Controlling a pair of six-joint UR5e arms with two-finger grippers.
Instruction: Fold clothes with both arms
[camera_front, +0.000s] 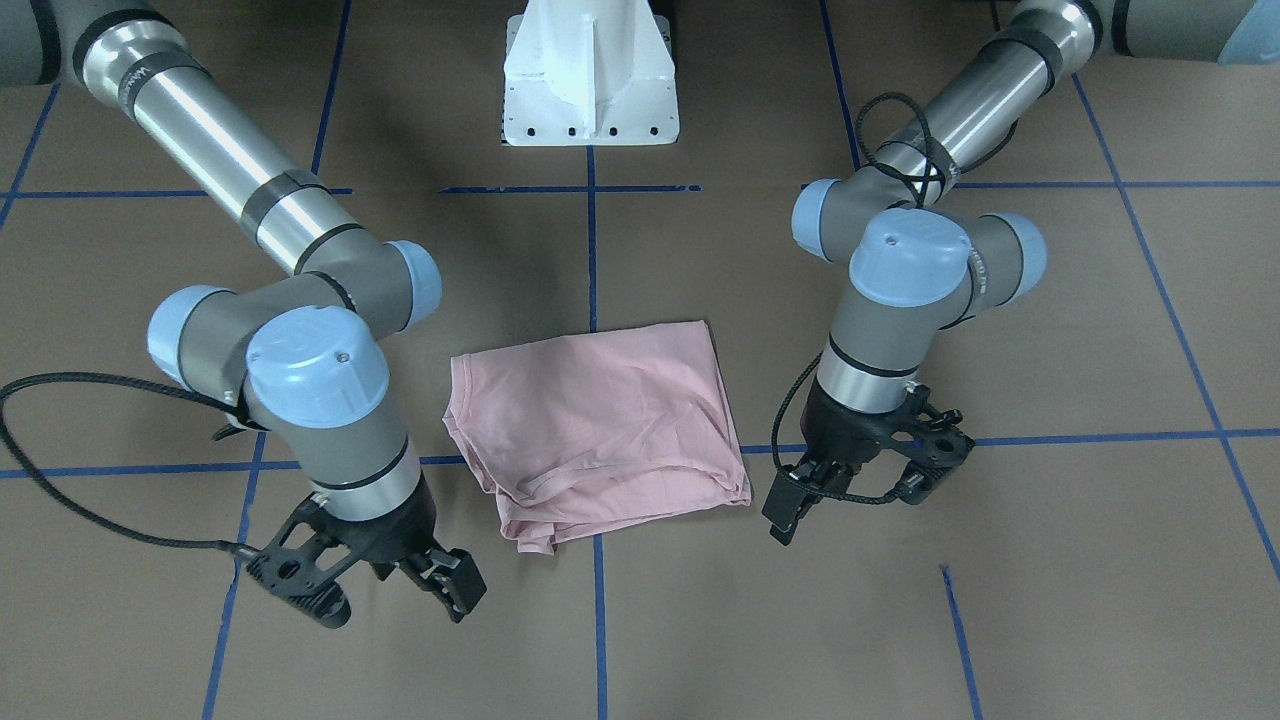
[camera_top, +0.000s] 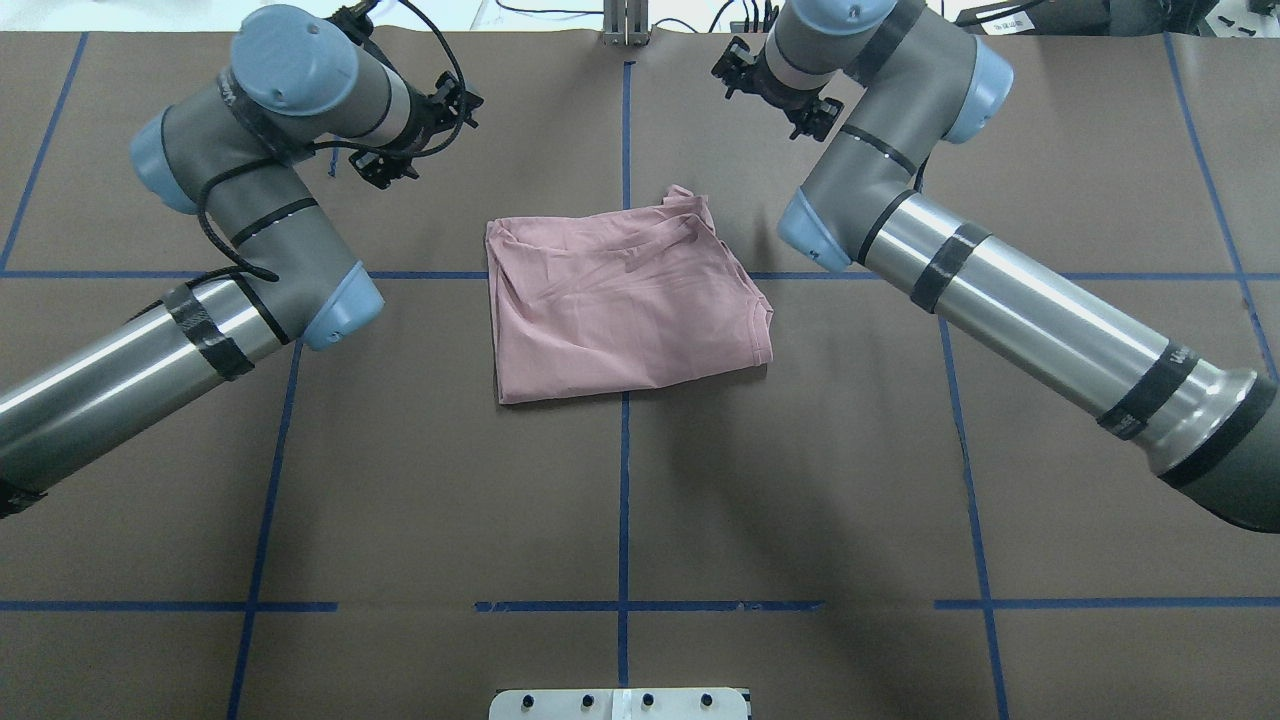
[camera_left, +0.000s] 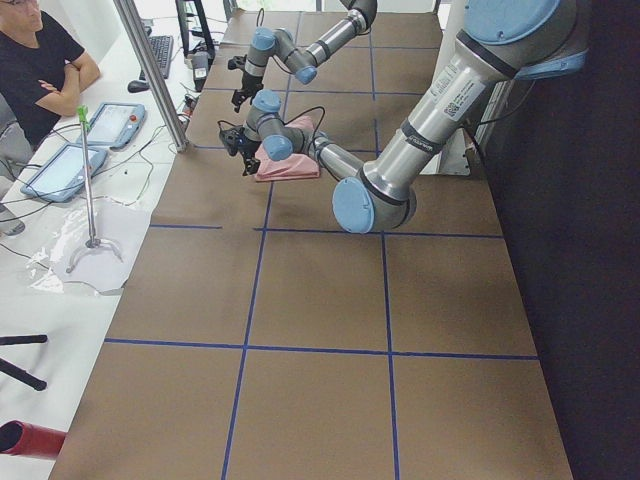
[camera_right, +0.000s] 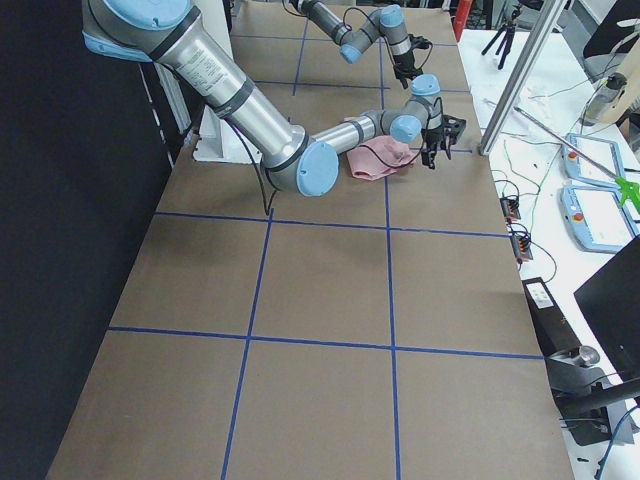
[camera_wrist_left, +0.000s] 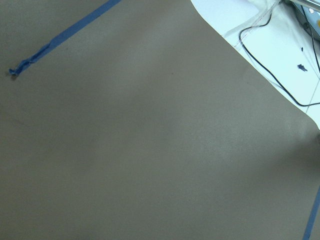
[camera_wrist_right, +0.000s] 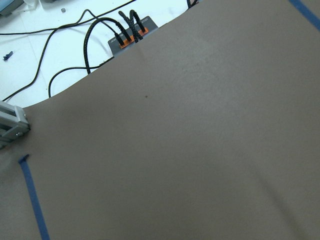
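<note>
T-shirt (camera_front: 600, 430), pink: folded, frame centre (plain side up). Left gripper (camera_front: 850, 503) lower right, right gripper (camera_front: 395, 605) lower left: both spread wide, empty.

You see the T-shirt (camera_front: 600, 430) lying on the bench (camera_front: 1000, 620), in front of the pedestal (camera_front: 590, 80). The left hand (camera_front: 860, 490) hangs near it on the robot's left, the right hand (camera_front: 385, 595) on the robot's right; neither touches the cloth, and both sit toward your edge
</note>
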